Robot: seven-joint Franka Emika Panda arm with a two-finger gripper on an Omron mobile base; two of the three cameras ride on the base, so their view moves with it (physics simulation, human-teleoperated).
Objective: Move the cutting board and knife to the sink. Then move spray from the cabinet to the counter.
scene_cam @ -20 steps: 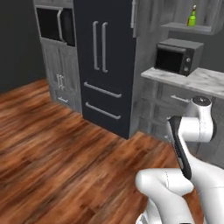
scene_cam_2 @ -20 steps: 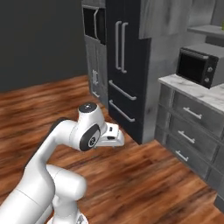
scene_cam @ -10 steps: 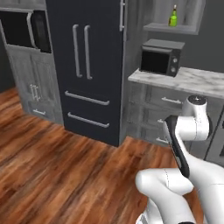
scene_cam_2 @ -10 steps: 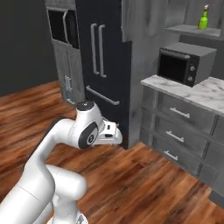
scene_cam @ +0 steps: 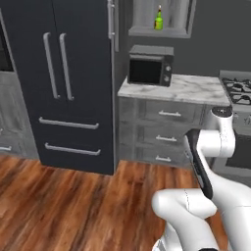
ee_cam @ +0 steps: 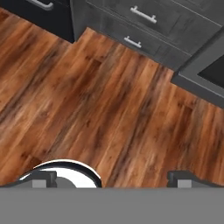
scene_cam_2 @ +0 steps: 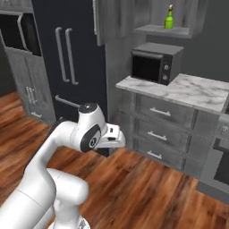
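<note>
The spray [scene_cam: 158, 18] stands upright in the cabinet [scene_cam: 138, 14] niche at the top centre of the left base view, above the microwave [scene_cam: 150, 65] on the counter [scene_cam: 191, 88]. The fridge [scene_cam: 63, 78] fills the left. In the hand view the gripper [ee_cam: 111, 178] hangs empty over the wood floor [ee_cam: 87, 105], its 2 fingertips spread wide at the bottom edge.

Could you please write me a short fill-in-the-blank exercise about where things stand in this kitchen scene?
1. The green spray stands on the cabinet shelf directly above the ____.
2. The microwave sits on the ____ counter.
3. The gripper points down at the ____ floor, jaws open and empty.

Missing words: microwave; marble; wooden
</note>
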